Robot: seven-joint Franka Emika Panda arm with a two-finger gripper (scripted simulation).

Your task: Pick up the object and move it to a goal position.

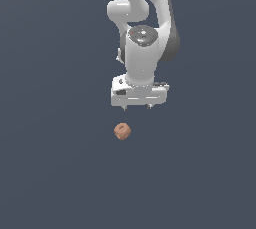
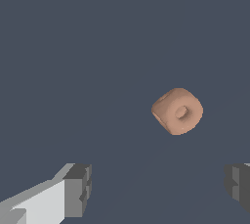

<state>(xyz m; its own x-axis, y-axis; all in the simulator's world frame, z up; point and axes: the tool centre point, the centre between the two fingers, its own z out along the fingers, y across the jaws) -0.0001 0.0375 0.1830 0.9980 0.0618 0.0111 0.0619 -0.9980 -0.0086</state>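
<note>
Plain slate ground | object (image 1: 122, 131) apart from claw (image 1: 137, 107) | jaws spread

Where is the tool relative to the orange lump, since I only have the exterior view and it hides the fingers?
Observer: In the wrist view the fingers stand wide apart, with nothing between them; the tool is open.
Operator: Is the lump between the fingers?
Observer: No. The orange lump lies clear of both fingertips, touching neither.
Operator: What does its facing side look like?
Observer: It has a round dimple in the middle and rounded corners.
</note>
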